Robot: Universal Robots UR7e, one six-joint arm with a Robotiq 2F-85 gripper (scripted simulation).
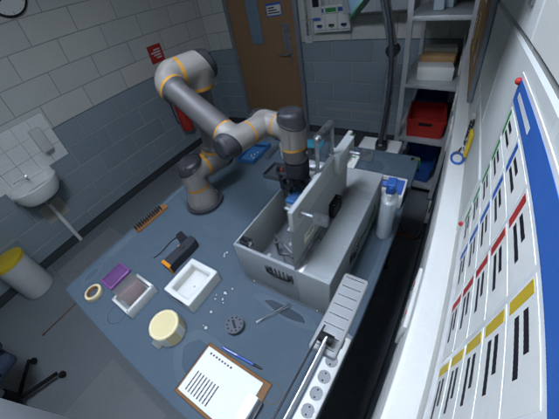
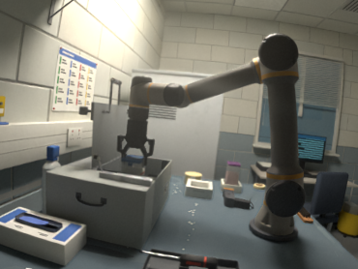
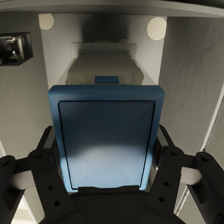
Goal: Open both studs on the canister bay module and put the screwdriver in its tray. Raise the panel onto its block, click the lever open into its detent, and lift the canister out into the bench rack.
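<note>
The grey panel [image 1: 321, 189] stands raised on edge beside the open bay of the canister bay module [image 1: 311, 230], with its handle at the top. At the bay's far end my gripper [image 1: 292, 195] [image 2: 135, 154] [image 3: 107, 159] is clamped around the blue canister [image 3: 105, 139] [image 2: 133, 158], whose blue top sits level with the module's rim. The wrist camera shows the canister's flat blue face and the bay's grey walls [image 3: 104, 59] below it. The screwdriver [image 2: 38, 223] lies in its dark tray [image 2: 41, 234] on the bench in front of the module. The lever is hidden.
Behind the module stand a shelf unit with a red bin [image 1: 426, 119] and a blue tray [image 1: 253, 153]. A white bottle [image 1: 387, 209] stands by the module's wall side. On the open bench lie a white tray [image 1: 193, 284], a clipboard [image 1: 221, 383], a yellow tub [image 1: 167, 328] and a scanner [image 1: 180, 251].
</note>
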